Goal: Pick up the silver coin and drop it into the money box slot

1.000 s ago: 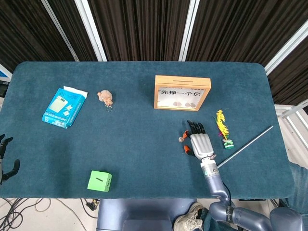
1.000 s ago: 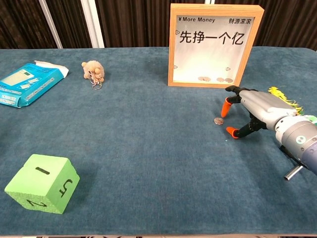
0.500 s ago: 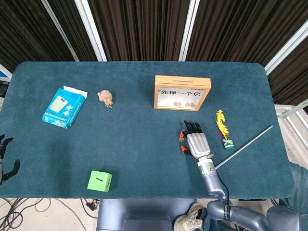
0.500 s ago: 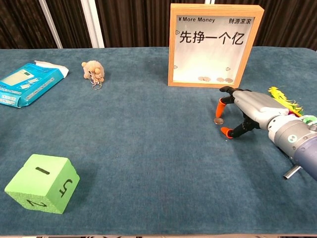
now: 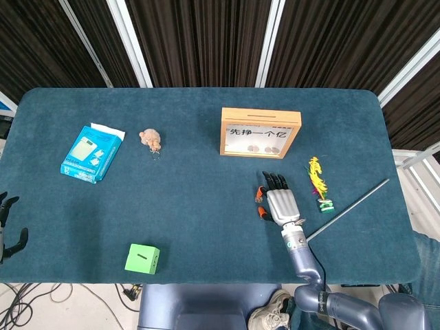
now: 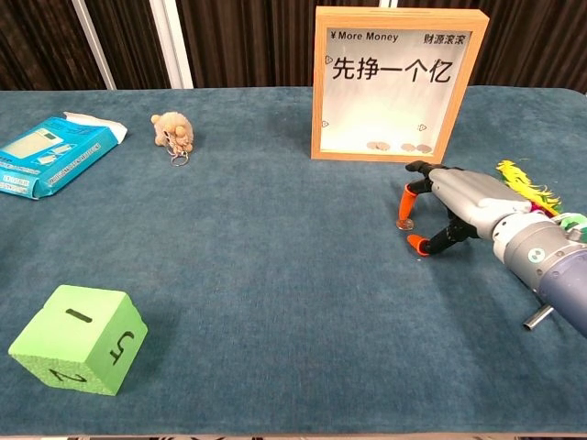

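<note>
On the right hand (image 6: pixel 456 203), an orange-tipped finger (image 6: pixel 403 214) points down onto the silver coin (image 6: pixel 402 225), which lies flat on the blue tablecloth (image 6: pixel 275 275). The orange-tipped thumb (image 6: pixel 417 244) sits just beside the coin, nearer the camera, with a small gap left between thumb and finger. Whether the finger actually presses the coin cannot be told; the coin is not lifted. The other fingers, dark-tipped, are spread forward toward the money box (image 6: pixel 397 82).

The money box is a wooden frame with a clear front, standing upright a little beyond the hand, with several coins resting at its bottom. In the head view a slot (image 5: pixel 261 113) shows in its top edge.

Right of the hand lie a yellow feathered toy (image 5: pixel 316 175) and a thin metal rod (image 5: pixel 348 210).

The left hand (image 5: pixel 8 227) shows only at the far left edge of the head view, off the table, fingers apart and holding nothing.

Elsewhere on the cloth are a green cube (image 6: pixel 78 339), a blue cardboard box (image 6: pixel 53 153) and a small plush keychain (image 6: pixel 174 135).
</note>
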